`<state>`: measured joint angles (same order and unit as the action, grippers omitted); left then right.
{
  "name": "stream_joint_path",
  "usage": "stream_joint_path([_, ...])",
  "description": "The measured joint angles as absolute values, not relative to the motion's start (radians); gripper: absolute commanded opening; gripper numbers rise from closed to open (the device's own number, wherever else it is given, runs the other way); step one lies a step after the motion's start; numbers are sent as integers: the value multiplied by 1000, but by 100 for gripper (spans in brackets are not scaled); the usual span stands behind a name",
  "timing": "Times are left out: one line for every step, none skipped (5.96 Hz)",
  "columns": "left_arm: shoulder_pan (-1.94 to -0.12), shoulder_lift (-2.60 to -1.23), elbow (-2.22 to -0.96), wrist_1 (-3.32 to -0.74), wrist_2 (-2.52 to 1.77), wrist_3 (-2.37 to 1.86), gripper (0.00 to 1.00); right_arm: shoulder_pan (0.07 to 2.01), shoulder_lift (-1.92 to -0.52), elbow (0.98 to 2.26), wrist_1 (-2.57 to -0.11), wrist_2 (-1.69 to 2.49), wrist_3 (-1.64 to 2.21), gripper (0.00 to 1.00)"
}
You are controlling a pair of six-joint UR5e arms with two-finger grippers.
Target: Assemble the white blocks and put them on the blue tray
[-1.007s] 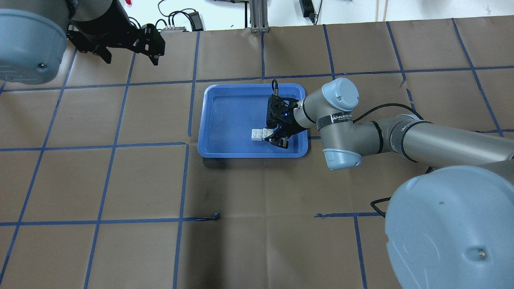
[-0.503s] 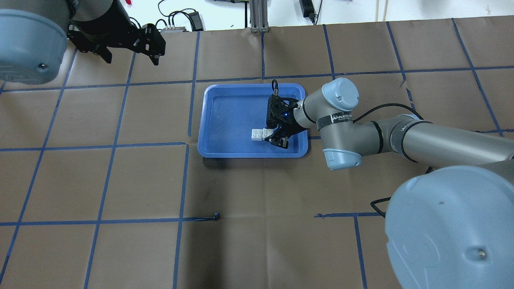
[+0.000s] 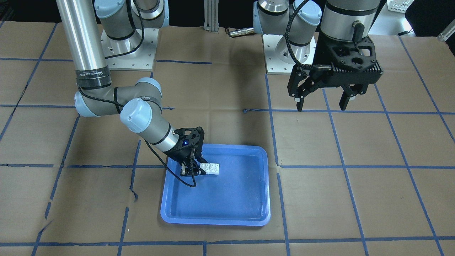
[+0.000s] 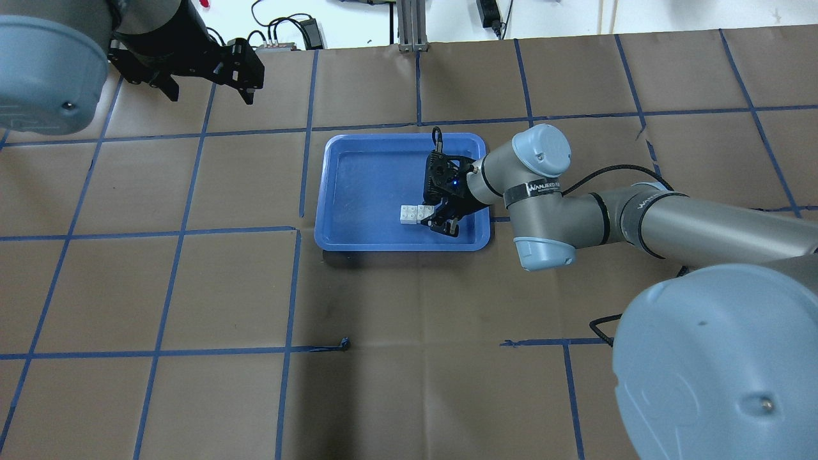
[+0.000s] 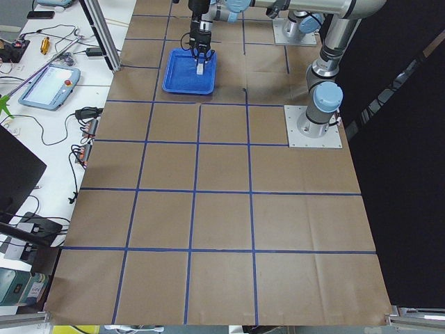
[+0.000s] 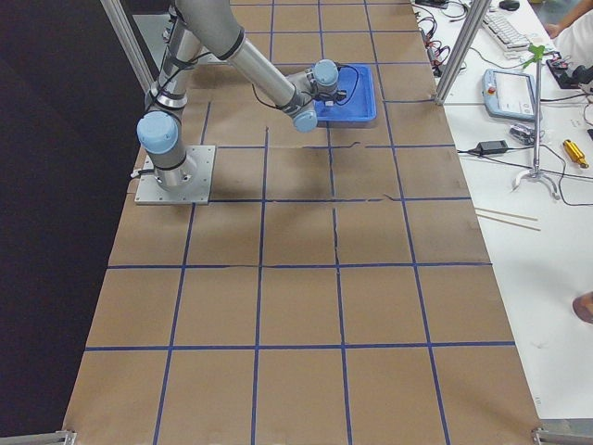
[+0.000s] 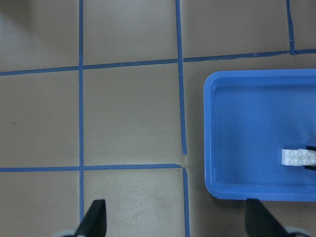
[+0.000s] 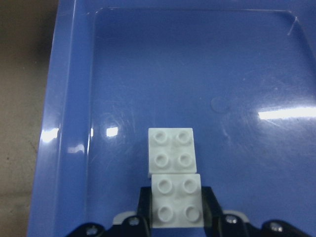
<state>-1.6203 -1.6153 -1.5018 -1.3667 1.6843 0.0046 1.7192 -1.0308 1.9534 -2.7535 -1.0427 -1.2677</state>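
**Two small bricks in the tray, one pinched by the right gripper**

Front-facing view: the white blocks [image 3: 209,168] lie inside the blue tray [image 3: 215,221], near the rim on the robot's side, and nothing else is in it. The right gripper [image 3: 192,171] reaches down into the tray at the end of the pair. The left gripper [image 3: 321,104] hangs well apart over the brown paper, with its fingers spread and nothing between them.

Overhead view: the pair sits in the tray's half on the robot's right, one brick just beside the other.

Left side view: the tray is far and small, and the blocks show only as a white spot under the far arm.

Right side view: the near arm hides the blocks.

Left wrist view: spread fingertips over bare paper. The tray is at the right, with the white pair near its edge.

Right wrist view: the two black pads press on opposite sides of the nearer brick. The farther brick touches it edge to edge. The nearer one seems slightly higher, but I cannot tell if they are truly locked.

In my judgement these bricks are light, stiff and smooth. The flat side walls are the right place to hold, not the studs. The glossy tray floor looks slippery, so a push could slide the free brick.
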Motion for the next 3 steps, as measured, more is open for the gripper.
stream_joint_path([-1622, -1615, -1502, -1367, 1684, 5, 99, 1719, -1031, 1953, -2753, -1041, -1265, 29])
stream_joint_path([-1622, -1615, -1502, -1367, 1684, 5, 99, 1720, -1031, 1953, -2754, -1041, -1262, 29])
stream_joint_path([-1623, -1615, -1502, -1367, 1683, 5, 99, 1720, -1031, 1953, -2754, -1040, -1260, 29])
